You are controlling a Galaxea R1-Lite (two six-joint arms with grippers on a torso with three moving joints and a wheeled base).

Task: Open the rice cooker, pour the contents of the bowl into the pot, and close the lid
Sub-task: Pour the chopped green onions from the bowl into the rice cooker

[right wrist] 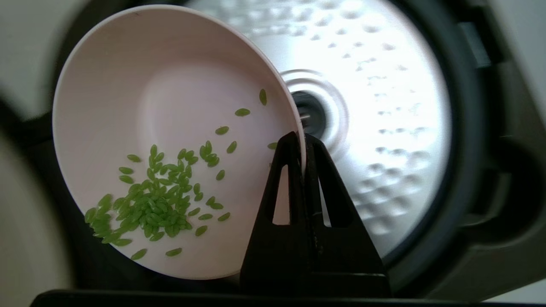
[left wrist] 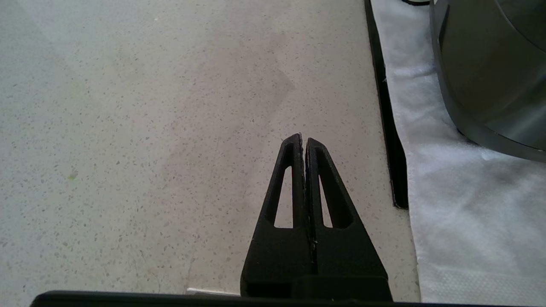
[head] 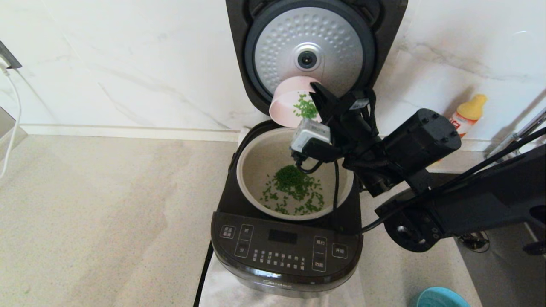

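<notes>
One rice cooker (head: 286,251) stands on a white cloth (left wrist: 469,204) on the table (head: 106,221), its button panel facing the robot. Its one lid (head: 313,47) is open and stands upright at the back, the dimpled silver underside turned to the robot. One pink bowl (right wrist: 170,128) is held above the back rim of the pot (head: 256,162), tilted so its mouth faces down toward the pot. The right gripper (right wrist: 303,140) has its jaws clenched on the bowl's rim. Green grains (right wrist: 153,204) are in two groups: some gathered at the bowl's lower side, more lying in the pot's bottom. The left gripper (left wrist: 303,141) hangs above the bare table beside the cooker, jaws pressed together on nothing. One yellow-capped bottle (head: 469,111) stands by the wall.
</notes>
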